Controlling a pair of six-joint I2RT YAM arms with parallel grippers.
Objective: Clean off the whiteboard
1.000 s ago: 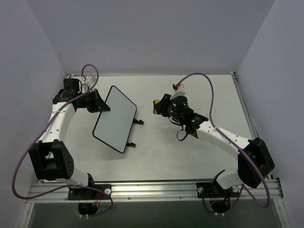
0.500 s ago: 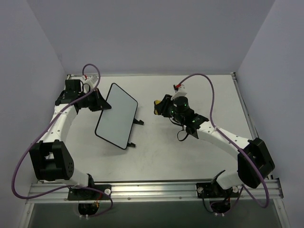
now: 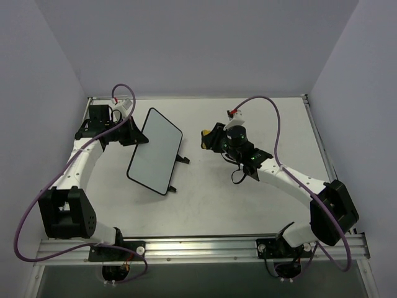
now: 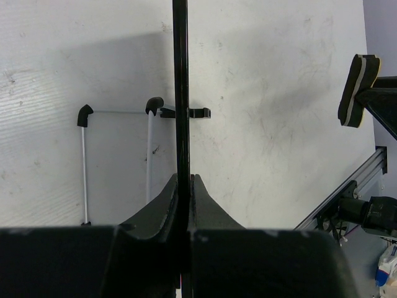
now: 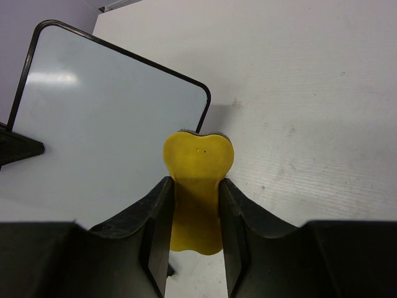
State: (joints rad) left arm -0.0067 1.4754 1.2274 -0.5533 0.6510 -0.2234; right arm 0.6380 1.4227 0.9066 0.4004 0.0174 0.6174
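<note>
My left fingers (image 4: 158, 205) clamp black-framed whiteboard (image 3: 155, 152) edge; right fingers (image 5: 158, 217) pinch yellow rounded eraser (image 5: 197, 167) nearby; scuffed white counter (image 3: 248, 205).

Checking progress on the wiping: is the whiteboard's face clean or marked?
Clean: the whiteboard shows a plain white face in the right wrist and top views, with no marker strokes visible.

whiteboard (image 3: 154, 151), black-framed, blank; tilted, table's left
</note>
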